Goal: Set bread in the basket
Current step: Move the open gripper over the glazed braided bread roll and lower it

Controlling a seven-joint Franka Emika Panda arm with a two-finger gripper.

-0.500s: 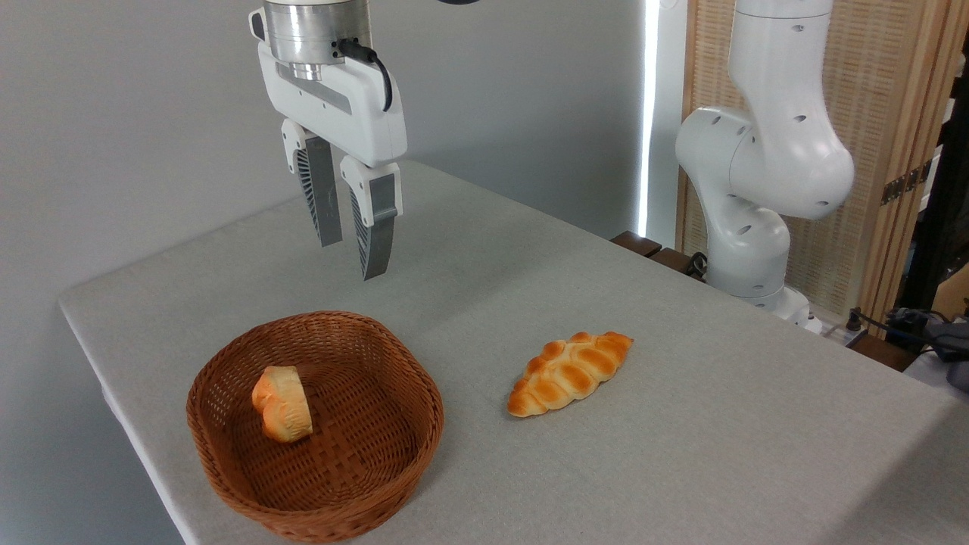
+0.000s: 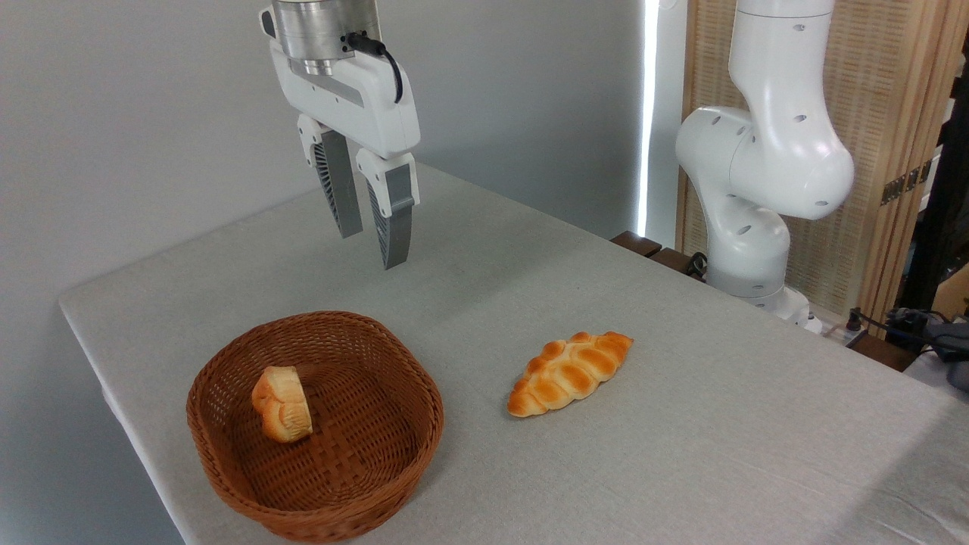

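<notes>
1. The gripper (image 2: 372,236) hangs high in the air, above the far edge of the basket (image 2: 227,481). Its two fingers are wide apart and hold nothing.
2. The bread (image 2: 569,372) lies flat on the table (image 2: 719,454), to the right of the basket and well apart from it. It is a long braided loaf with pointy ends. One end points to the near left and the other to the far right.
3. A short stubby bread chunk (image 2: 282,404) already sits in the basket, on its left side. That is not the loaf to move.
4. The step in hand looks like the reach for the loaf. The arm should go to the right and toward the near side until the fingers are right over the middle of the loaf.
5. The fingers are already fully open. They should stay that wide to fit around the fat middle.
6. The gripper should turn so one finger goes down each long side. A grab across the middle should keep the loaf from tipping.
7. It should come down slowly and stop just above the table, so the fingertips do not scrape the cloth.
8. The top is shiny and bumpy, so it may slip. A soft, steady squeeze is likely best.
9. For the drop, the open right side of the basket looks like the best place, away from the chunk.
</notes>
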